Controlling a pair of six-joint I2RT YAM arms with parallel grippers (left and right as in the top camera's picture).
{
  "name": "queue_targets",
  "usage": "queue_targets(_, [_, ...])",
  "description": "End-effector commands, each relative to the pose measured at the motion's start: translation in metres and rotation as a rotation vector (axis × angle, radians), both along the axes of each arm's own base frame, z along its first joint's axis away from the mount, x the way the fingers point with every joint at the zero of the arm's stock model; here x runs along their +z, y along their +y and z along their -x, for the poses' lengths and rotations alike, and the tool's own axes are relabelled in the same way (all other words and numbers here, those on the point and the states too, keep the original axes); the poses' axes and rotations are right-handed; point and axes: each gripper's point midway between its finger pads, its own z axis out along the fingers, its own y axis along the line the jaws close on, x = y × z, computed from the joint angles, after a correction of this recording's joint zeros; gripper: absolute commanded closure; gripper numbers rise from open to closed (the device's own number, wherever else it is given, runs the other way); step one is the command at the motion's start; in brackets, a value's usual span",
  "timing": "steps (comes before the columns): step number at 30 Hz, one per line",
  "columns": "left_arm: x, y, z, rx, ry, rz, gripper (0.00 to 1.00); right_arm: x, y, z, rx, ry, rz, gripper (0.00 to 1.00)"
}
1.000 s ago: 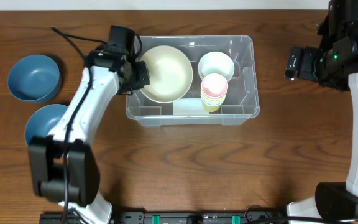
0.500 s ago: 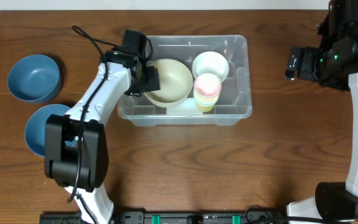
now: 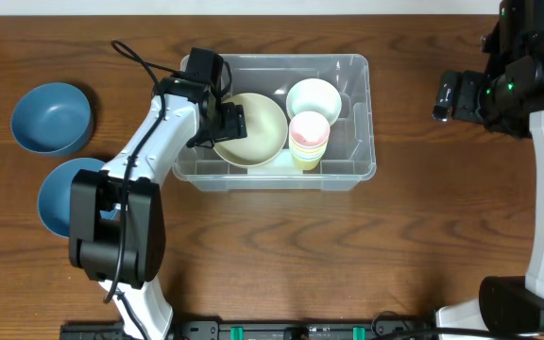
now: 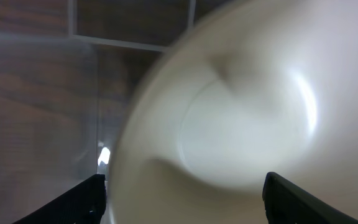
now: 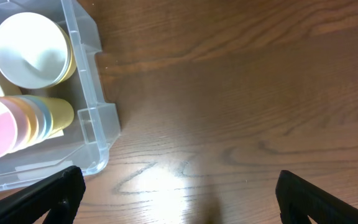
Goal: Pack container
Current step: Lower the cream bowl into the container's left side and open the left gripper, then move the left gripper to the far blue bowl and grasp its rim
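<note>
The container, a clear plastic bin, stands at the table's middle back. Inside lie a large cream bowl, a white bowl and a stack of pastel cups. My left gripper is inside the bin's left end, open, its fingers spread wide on either side of the cream bowl's edge. In the left wrist view the cream bowl fills the frame, blurred, beyond the left gripper. My right gripper hangs open over bare wood to the right of the container.
Two blue bowls lie at the left: one in full view, the other partly under my left arm. In the right wrist view the white bowl and cups show inside the bin's corner.
My left gripper has gone from shut to open by the cream bowl. The container has slid a little to the left. The right arm has not moved.
</note>
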Motion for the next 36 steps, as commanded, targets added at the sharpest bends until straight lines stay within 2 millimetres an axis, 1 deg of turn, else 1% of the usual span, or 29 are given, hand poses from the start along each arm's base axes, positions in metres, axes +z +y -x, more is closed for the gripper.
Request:
queue_targets(1, [0.04,0.003,-0.011,0.015,-0.1,0.016,0.19,0.003,-0.001,0.002,0.007,-0.01,0.002,0.01])
queue_targets(4, [0.065,0.003,-0.011,0.016,-0.158,0.029,0.19,0.003,-0.001,0.002,0.007,-0.01,0.002,0.01])
queue_targets(5, [0.076,0.003,-0.009,0.016,-0.182,0.035,0.19,0.003,-0.001,0.002,0.007,-0.01,0.002,0.01])
queue_targets(7, [0.093,0.004,-0.006,0.016,-0.215,0.042,0.19,0.003,-0.001,0.002,0.007,-0.01,0.002,0.01])
queue_targets(10, [0.119,0.007,0.007,0.017,-0.252,0.048,0.19,0.003,-0.001,0.002,0.007,-0.01,0.002,0.01])
queue_targets(13, [0.142,0.019,0.021,0.04,-0.282,0.028,0.19,0.003,-0.001,0.002,0.007,-0.01,0.001,0.01])
queue_targets(15, [0.154,0.036,0.027,0.077,-0.307,-0.006,0.18,0.003,-0.001,0.002,0.007,-0.01,0.002,0.01])
queue_targets(16, [0.16,0.048,0.028,0.106,-0.325,-0.032,0.18,0.003,-0.001,0.002,0.007,-0.01,0.002,0.01])
queue_targets(17, [0.166,0.062,0.028,0.144,-0.346,-0.065,0.14,0.003,-0.001,0.002,0.007,-0.01,0.002,0.01])
queue_targets(18, [0.171,0.077,0.027,0.183,-0.365,-0.103,0.13,0.003,-0.001,0.002,0.007,-0.01,0.001,0.01])
queue_targets(19, [0.175,0.098,0.025,0.236,-0.386,-0.159,0.11,0.003,-0.001,0.002,0.007,-0.01,0.002,0.01])
queue_targets(20, [0.178,0.116,0.022,0.286,-0.403,-0.209,0.05,0.003,-0.001,0.002,0.007,-0.01,0.002,0.01])
queue_targets(21, [0.181,0.137,0.019,0.341,-0.419,-0.258,0.02,0.003,-0.001,0.002,0.007,-0.01,0.002,0.01])
queue_targets(23, [0.183,0.172,0.013,0.435,-0.445,-0.327,0.02,0.003,-0.001,0.002,0.007,-0.01,0.002,0.01])
queue_targets(26, [0.177,0.207,0.001,0.521,-0.459,-0.349,0.02,0.003,-0.001,0.002,0.007,-0.01,0.002,0.01])
queue_targets(29, [0.168,0.231,-0.015,0.575,-0.479,-0.358,0.01,0.003,-0.001,0.002,0.007,-0.01,0.002,0.01])
queue_targets(31, [0.157,0.245,-0.027,0.604,-0.486,-0.364,0.01,0.003,-0.001,0.002,0.007,-0.01,0.002,0.01])
queue_targets(33, [0.141,0.261,-0.04,0.623,-0.485,-0.375,0.02,0.003,-0.001,0.002,0.007,-0.01,0.002,0.01])
queue_targets(36, [0.115,0.277,-0.058,0.597,-0.477,-0.41,0.02,0.003,-0.001,0.002,0.007,-0.01,0.002,0.01])
